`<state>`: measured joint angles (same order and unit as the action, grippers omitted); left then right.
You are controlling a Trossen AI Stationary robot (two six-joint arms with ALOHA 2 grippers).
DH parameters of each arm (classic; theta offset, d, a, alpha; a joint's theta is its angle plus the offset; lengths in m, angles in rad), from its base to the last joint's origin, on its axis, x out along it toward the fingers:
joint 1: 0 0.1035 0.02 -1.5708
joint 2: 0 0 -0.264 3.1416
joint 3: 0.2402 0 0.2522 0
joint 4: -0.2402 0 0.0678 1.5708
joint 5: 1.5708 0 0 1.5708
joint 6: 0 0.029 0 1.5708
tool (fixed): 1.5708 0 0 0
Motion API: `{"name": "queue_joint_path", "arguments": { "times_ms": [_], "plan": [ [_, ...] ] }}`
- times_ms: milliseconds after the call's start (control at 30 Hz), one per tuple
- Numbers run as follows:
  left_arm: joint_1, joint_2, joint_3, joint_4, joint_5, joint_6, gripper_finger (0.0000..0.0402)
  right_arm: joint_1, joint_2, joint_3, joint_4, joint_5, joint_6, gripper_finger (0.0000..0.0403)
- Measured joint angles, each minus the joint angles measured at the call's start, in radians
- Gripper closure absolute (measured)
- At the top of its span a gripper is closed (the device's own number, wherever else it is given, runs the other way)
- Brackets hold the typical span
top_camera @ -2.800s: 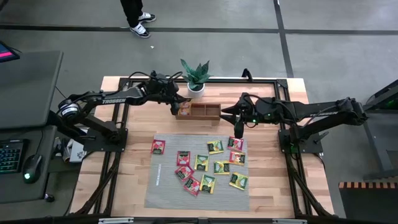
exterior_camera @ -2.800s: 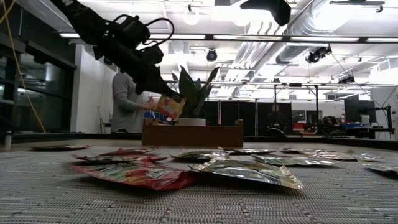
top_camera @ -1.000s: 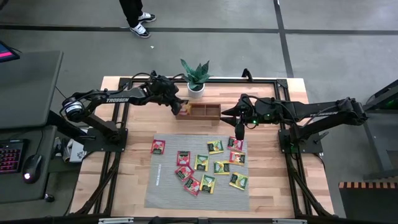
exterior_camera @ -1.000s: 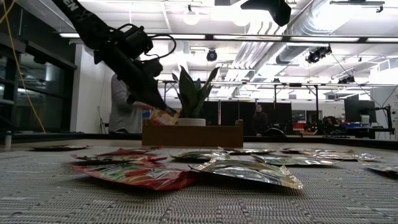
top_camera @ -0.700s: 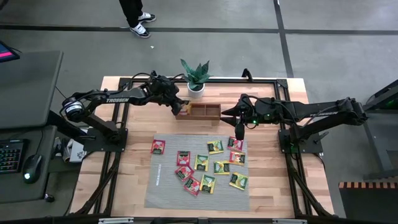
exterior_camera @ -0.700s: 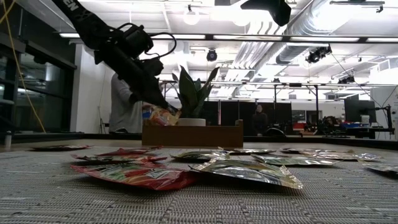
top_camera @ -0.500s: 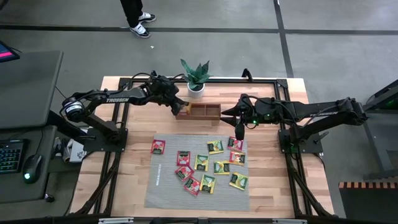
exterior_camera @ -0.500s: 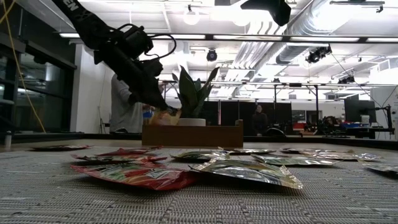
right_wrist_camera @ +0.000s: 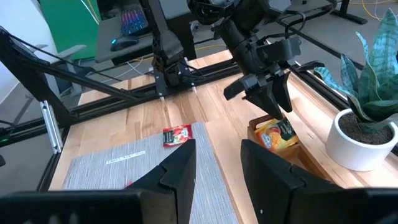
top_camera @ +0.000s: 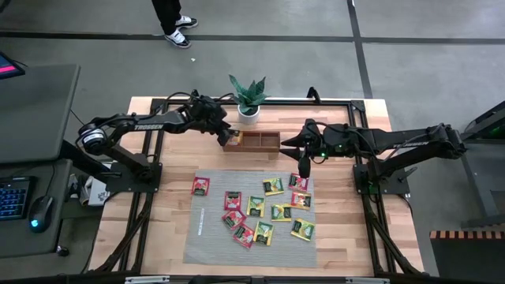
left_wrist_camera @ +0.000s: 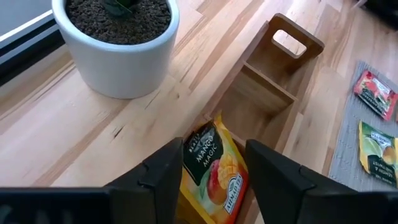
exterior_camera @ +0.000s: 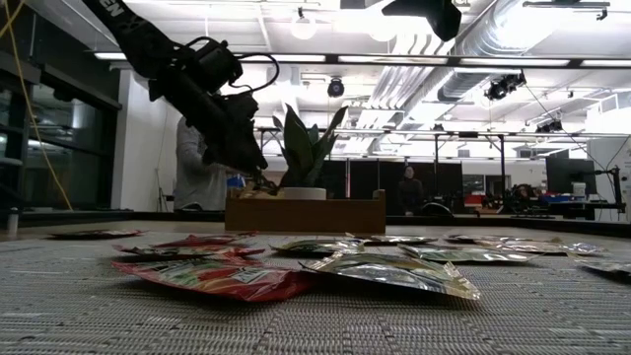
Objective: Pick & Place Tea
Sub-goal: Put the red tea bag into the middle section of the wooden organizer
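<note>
On the tabletop (top_camera: 170, 213), beneath and in front of both sets of jaws, most of the work is left: about a dozen sachets (top_camera: 256, 207) are spread over the grey mat (top_camera: 207, 233). Directly below the left gripper (top_camera: 226, 136), whose jaws are parted, a mango sachet (left_wrist_camera: 212, 171) is dropped into the wooden tray's (top_camera: 252, 141) end compartment. The right gripper (top_camera: 302, 164), jaws apart and empty, is hung near the tray's right end.

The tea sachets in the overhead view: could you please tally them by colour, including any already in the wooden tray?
Red sachets on the mat: 6
Yellow or green sachets on the mat (hard to split further): 5
Yellow mango sachet in the tray: 1
Total: 12
</note>
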<state>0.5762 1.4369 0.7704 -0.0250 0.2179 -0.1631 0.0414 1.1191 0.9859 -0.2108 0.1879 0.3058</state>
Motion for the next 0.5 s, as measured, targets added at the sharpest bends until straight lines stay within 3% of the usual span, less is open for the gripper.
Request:
{"name": "queue_joint_path", "arguments": {
  "times_ms": [300, 500],
  "plan": [
    [0.000, -0.075, 0.002, 0.008, 0.002, -0.026, 0.0241, 0.000, 0.000, -0.009, -0.088, -0.005, 0.033, 0.0279],
    [0.000, -0.166, 0.002, -0.003, 0.004, -0.039, 0.0252, 0.000, 0.000, -0.088, 0.004, -0.054, 0.080, 0.0279]
  ]
}}
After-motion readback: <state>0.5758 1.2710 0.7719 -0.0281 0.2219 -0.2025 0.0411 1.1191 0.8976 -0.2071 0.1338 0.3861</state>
